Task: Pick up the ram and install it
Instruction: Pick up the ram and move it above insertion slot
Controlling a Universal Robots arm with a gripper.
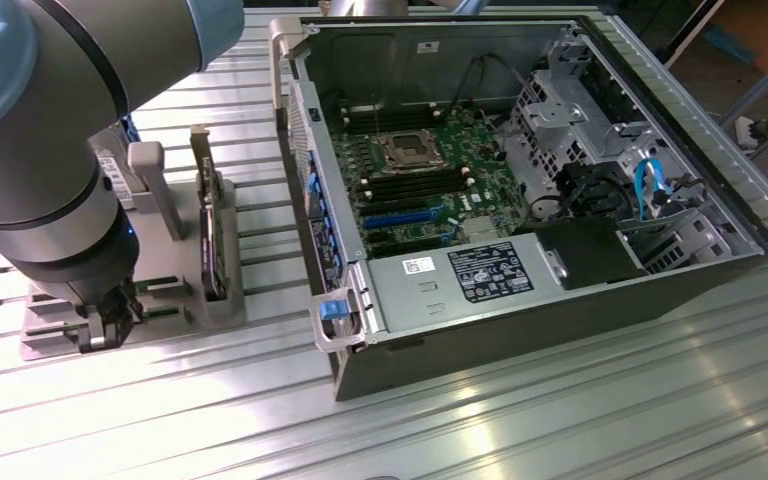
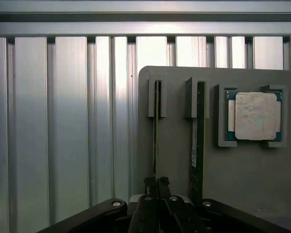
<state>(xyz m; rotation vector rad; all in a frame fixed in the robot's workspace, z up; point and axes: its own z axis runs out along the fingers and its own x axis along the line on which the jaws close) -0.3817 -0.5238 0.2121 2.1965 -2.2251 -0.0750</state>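
Observation:
The ram (image 2: 156, 126) stands on edge in a slot of the grey holder (image 2: 174, 160), so I see it as a thin dark strip. My gripper (image 2: 156, 184) is down over its middle, and the two fingertips (image 2: 149, 187) are pressed close on either side of the strip. In the exterior view the gripper (image 1: 107, 325) sits low at the holder (image 1: 157, 290) on that view's left, and it hides only the middle of the ram there. The open computer case (image 1: 491, 330) lies to that view's right, with its green motherboard (image 1: 411, 180) exposed.
A wider dark card (image 1: 211, 230) stands on edge in the neighbouring slot (image 2: 199, 136), close beside my gripper. A square silver processor chip (image 2: 255, 116) lies in a pocket of the holder. Everything rests on a ribbed metal table (image 1: 558, 420).

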